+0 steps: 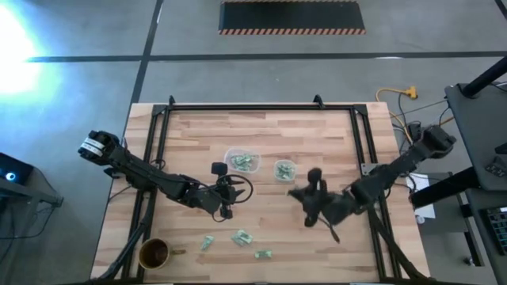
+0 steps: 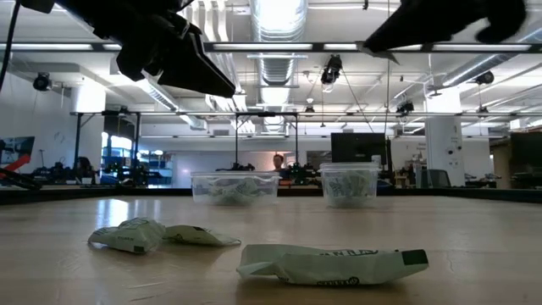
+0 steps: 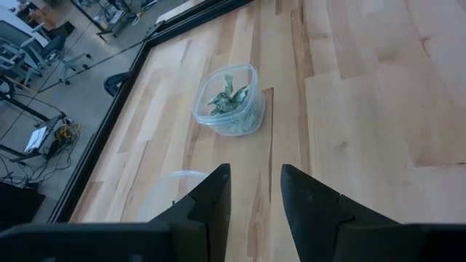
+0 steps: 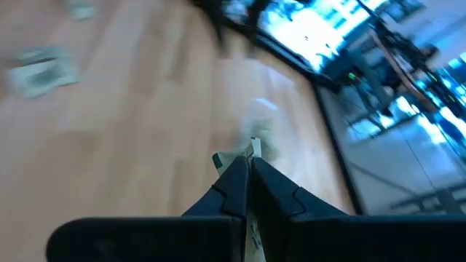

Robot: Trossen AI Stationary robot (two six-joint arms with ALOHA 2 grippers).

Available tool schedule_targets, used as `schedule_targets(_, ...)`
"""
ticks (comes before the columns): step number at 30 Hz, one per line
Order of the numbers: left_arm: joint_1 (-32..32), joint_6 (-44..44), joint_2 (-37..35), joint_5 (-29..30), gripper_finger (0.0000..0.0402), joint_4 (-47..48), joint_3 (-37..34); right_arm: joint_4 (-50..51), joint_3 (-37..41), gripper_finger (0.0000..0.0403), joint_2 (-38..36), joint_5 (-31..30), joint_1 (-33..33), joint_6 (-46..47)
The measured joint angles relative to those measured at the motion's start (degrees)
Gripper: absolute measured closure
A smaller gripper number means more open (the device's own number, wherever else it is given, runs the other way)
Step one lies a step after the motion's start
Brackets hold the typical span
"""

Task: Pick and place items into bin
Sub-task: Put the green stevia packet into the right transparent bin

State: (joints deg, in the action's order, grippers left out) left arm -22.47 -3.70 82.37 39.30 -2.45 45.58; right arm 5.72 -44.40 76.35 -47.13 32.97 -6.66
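While the right hand (image 4: 247, 169) is pinching a wrapped piece (image 4: 251, 149) above the surface (image 1: 333, 134), it should be centring over the small bin (image 1: 284, 170) before letting go (three pieces (image 1: 242, 237) are lying near the front edge). Left hand (image 3: 255, 191) is hovering open.

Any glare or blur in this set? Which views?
High view: strong glare blows out the top-left floor. Right wrist view: motion-smeared; the right tool is shut on a wrapped piece. Low view: ceiling lights glare, arms silhouetted. Left wrist view: sharp, the bin is clear.
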Motion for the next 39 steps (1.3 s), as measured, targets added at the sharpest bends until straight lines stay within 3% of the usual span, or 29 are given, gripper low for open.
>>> schedule_targets(8,0.00,0.00,0.00,0.00,0.0297,-0.03,0.00,-0.16,0.39,0.0394,-3.40,1.55,-10.62,0.09)
schedule_targets(15,0.01,-0.15,0.00,0.01,0.0297,-0.06,-0.01,-0.65,0.84,0.0394,-0.92,9.72,-17.87,0.44)
schedule_targets(26,0.01,-0.15,0.00,0.01,0.0297,-0.03,-0.02,-5.52,1.40,0.0394,6.05,15.93,-23.98,-1.50)
schedule_targets(33,-0.01,-0.15,0.00,-0.01,0.0297,-0.09,-0.04,-5.83,2.84,0.0394,7.11,16.56,-27.08,-0.14)
schedule_targets(39,0.00,-0.15,0.00,-0.01,0.0297,-0.05,-0.04,-6.40,4.54,0.0394,6.65,21.90,-29.17,2.01)
